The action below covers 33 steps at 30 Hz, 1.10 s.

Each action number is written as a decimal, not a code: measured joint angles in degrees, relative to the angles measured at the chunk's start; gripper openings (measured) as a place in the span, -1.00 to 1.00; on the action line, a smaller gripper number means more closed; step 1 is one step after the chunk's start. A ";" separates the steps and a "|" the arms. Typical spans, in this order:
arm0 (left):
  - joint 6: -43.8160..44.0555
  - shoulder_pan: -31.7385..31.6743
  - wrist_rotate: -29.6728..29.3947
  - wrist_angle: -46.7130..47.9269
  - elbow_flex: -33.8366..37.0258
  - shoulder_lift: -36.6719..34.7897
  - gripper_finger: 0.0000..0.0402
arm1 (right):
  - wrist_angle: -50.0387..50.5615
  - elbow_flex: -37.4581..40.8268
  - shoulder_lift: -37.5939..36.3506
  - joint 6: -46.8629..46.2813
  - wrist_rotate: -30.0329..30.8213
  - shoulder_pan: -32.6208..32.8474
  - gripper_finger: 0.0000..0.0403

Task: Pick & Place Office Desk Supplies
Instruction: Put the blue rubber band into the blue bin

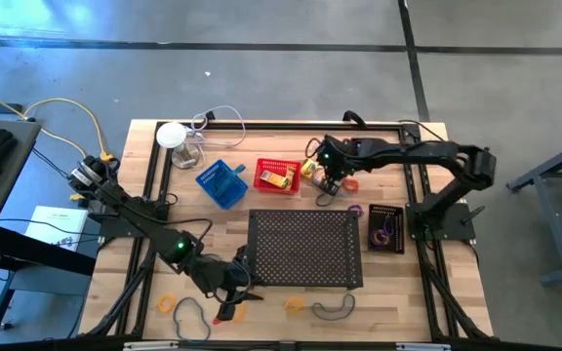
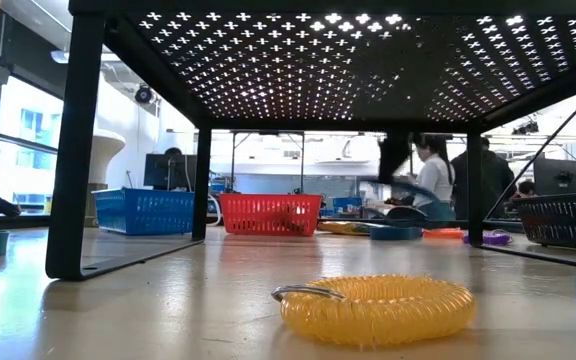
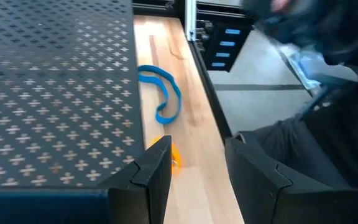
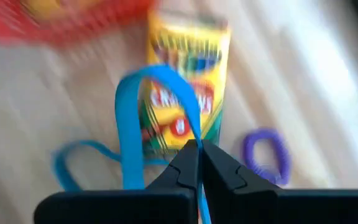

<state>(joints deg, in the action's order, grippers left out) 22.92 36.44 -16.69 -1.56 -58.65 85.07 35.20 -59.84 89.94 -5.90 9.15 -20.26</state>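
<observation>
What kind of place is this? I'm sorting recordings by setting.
Probably a robotics lab or workshop: a wooden-topped table in a black metal frame stands on a bare concrete floor, and beyond it are people at monitors in a bright, open room.

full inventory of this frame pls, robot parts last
Mesh baskets: 3; blue, red, black; the first two behind the tray, the black one on its right.
Crayon boxes: 2, yellow; one in the red basket, one beside it.
Tray: 1, black perforated, centre.
Blue bands: 3; one pinched by right gripper, two at front edge.
Coil loops: yellow at front edge, purple by the crayons.
White disc: 1, back left.
Left gripper: jaws open, front edge.
Right gripper: jaws shut on a band.
</observation>
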 joint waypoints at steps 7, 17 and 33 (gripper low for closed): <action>0.00 -0.71 -0.97 1.63 0.02 -2.30 -0.28 | -1.86 -7.74 -6.84 0.18 7.03 8.97 -0.98; -7.14 -0.71 -17.52 2.62 0.02 -8.37 -0.28 | -6.25 -15.78 -7.47 5.09 8.74 22.93 -0.99; -13.95 -5.30 -22.01 2.22 0.02 -9.37 -0.28 | -20.89 -15.82 -5.11 15.20 9.38 37.07 -0.99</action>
<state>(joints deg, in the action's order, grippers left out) 8.97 31.14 -38.70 0.66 -58.63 75.70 14.31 -75.66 84.83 9.30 18.53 16.82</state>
